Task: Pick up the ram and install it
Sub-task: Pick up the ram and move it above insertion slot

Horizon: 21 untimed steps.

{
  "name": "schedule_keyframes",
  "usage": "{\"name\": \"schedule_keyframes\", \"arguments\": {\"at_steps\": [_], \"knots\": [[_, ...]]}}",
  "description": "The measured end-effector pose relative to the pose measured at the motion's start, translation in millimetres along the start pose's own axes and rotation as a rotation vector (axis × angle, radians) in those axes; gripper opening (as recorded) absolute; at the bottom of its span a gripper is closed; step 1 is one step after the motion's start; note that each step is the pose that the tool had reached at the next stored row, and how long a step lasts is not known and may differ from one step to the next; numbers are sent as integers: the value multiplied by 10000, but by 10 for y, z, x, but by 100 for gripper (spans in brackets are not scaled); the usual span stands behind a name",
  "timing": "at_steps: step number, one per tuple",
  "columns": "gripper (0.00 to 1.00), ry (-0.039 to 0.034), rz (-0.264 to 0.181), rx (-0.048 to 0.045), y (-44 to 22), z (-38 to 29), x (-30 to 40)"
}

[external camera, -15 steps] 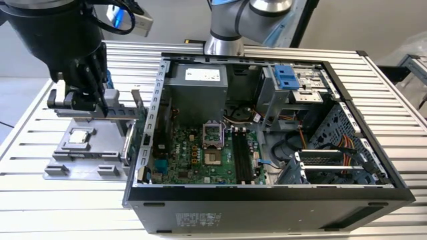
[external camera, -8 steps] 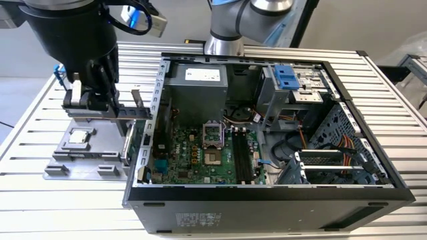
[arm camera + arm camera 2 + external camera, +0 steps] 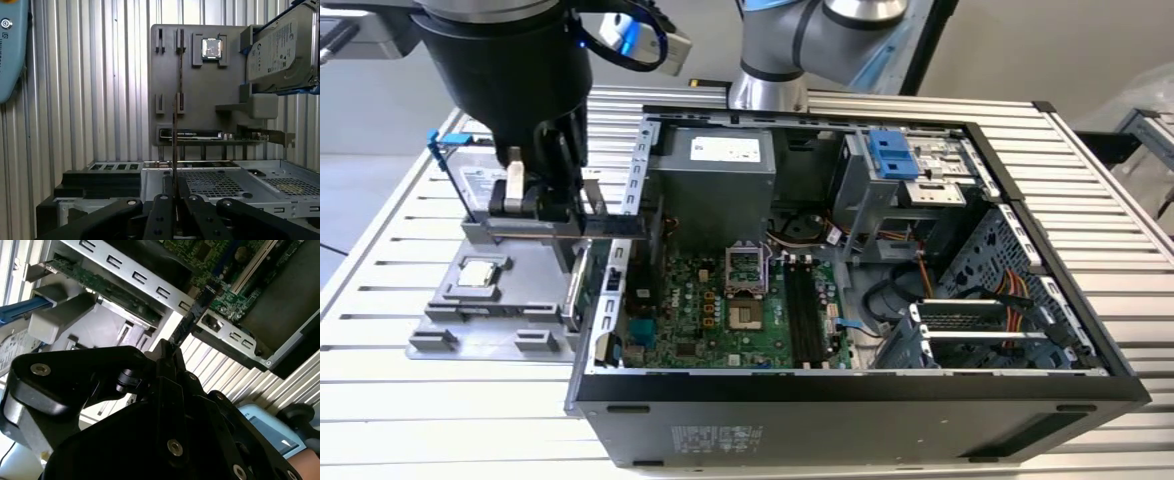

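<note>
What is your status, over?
Hand shut on ram, above gray parts tray. Ram not yet in motherboard slots. Nothing seen blocking slots.

Ribbed metal table (image 3: 1127, 220) under even light; grey floor (image 3: 354, 190) beside it.

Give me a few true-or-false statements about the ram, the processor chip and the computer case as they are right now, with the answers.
1. The end effector is shut on the ram. True.
2. The ram is seated in the motherboard's black slots. False: the slots are empty, and the ram is held outside the computer case.
3. The processor chip lies on the gray fixture tray. True.
4. The computer case is closed. False: its side is open, showing the motherboard.
</note>
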<state>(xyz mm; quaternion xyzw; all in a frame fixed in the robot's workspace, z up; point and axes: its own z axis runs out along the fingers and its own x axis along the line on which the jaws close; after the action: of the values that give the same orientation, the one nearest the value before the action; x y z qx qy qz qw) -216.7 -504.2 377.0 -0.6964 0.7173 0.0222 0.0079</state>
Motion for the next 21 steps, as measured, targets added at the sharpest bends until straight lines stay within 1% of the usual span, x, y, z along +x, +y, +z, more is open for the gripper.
{"name": "schedule_keyframes", "arguments": {"at_steps": [3, 11, 17, 21], "knots": [[0, 1, 1, 0, -95, -3, -3], [0, 0, 42, 2, -298, -6, -9], [0, 1, 41, 1, -445, -9, -13], [0, 0, 32, 1, -523, -10, -16]]}}
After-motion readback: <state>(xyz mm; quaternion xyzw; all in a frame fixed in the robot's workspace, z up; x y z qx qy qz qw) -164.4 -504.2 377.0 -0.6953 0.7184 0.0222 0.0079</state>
